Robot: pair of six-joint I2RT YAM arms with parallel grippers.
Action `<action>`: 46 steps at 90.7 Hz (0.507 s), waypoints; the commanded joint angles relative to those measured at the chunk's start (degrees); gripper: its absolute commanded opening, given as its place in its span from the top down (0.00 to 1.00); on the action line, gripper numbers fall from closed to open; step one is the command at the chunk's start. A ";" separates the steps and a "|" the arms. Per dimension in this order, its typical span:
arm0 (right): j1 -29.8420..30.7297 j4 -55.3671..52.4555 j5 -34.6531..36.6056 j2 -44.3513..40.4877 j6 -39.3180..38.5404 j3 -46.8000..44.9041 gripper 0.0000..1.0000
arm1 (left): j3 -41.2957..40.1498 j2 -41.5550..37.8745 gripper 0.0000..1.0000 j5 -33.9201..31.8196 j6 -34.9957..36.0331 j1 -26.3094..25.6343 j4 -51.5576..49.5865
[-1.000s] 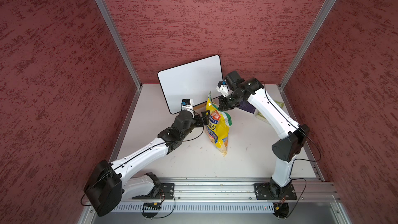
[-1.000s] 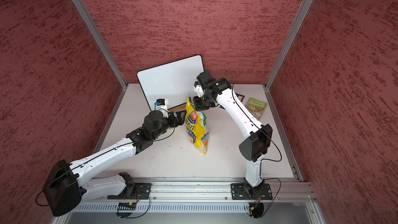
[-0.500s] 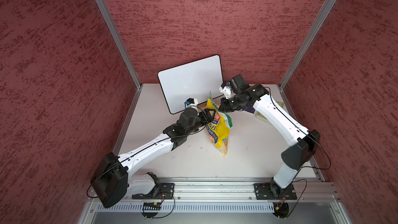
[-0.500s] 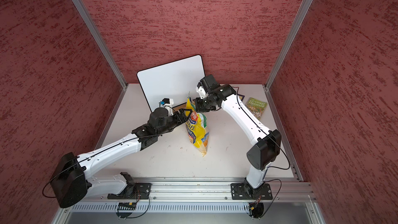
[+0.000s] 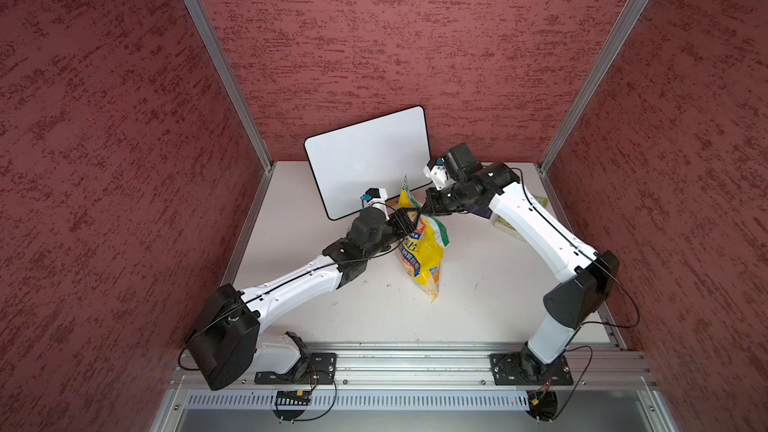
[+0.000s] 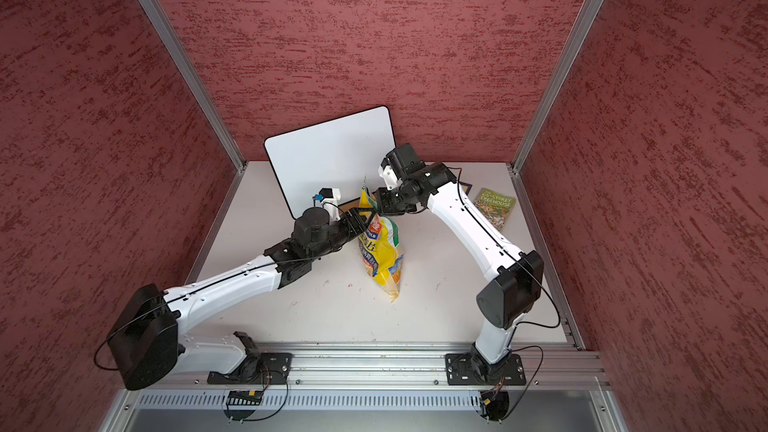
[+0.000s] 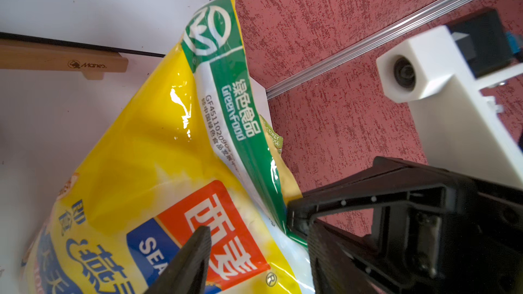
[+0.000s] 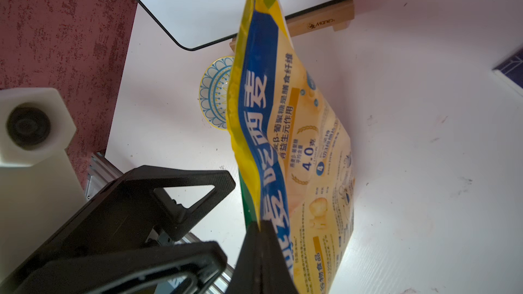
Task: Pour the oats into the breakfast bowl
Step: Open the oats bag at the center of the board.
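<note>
Right end effector (image 8: 259, 224): clenched on the green-white top edge of the oats bag (image 5: 422, 255), its jaws pressed flat together on the plastic.
Left end effector (image 5: 406, 219): jaws parted, set on either side of the bag's upper part beside the red logo. One finger (image 7: 195, 253) lies across the printed face (whether it presses the plastic cannot be told).
Oats bag: upright at mid-bench between the two arms in both top views. It is yellow with a blue band, and its lower corner points down at the bench (image 5: 478, 317). Whether that corner rests there cannot be told.
Breakfast bowl (image 8: 215, 91): on the bench close to the wooden stand (image 8: 319, 22), half hidden behind the bag in the right wrist view, with its blue-patterned rim showing.
Whiteboard (image 6: 330, 155): blank, leaning at the back of the bench with its lower edge at the wooden stand.
Books: a green-covered paperback (image 6: 494, 207) lies flat on the bench beyond the right arm. A corner of a dark blue book (image 8: 510, 66) shows at the edge of the right wrist view.
</note>
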 commanded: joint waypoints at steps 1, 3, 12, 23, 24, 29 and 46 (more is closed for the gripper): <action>0.53 0.57 0.66 -1.56 -0.02 -0.50 1.00 | 1.05 1.45 0.45 -1.36 0.62 -0.17 0.98; 0.47 0.58 0.50 -1.49 -0.07 -0.50 1.00 | 1.07 1.67 0.46 -1.45 0.62 -0.14 1.00; 0.51 0.50 0.18 -1.40 -0.22 -0.50 1.00 | 1.34 2.44 0.46 -1.78 0.62 0.03 1.46; 0.54 0.14 0.29 -1.34 -0.48 -0.55 1.00 | 1.86 3.12 0.46 -1.60 1.05 0.31 2.13; 0.53 0.14 0.31 -1.35 -0.46 -0.57 1.00 | 1.87 3.13 0.46 -1.63 1.14 0.28 2.19; 0.46 0.14 0.25 -1.34 -0.53 -0.55 1.00 | 2.11 3.36 0.44 -1.46 1.44 0.33 2.20; 0.53 -0.45 1.19 -1.23 -0.92 -0.25 1.00 | 0.94 1.45 0.34 -1.74 1.32 0.47 2.63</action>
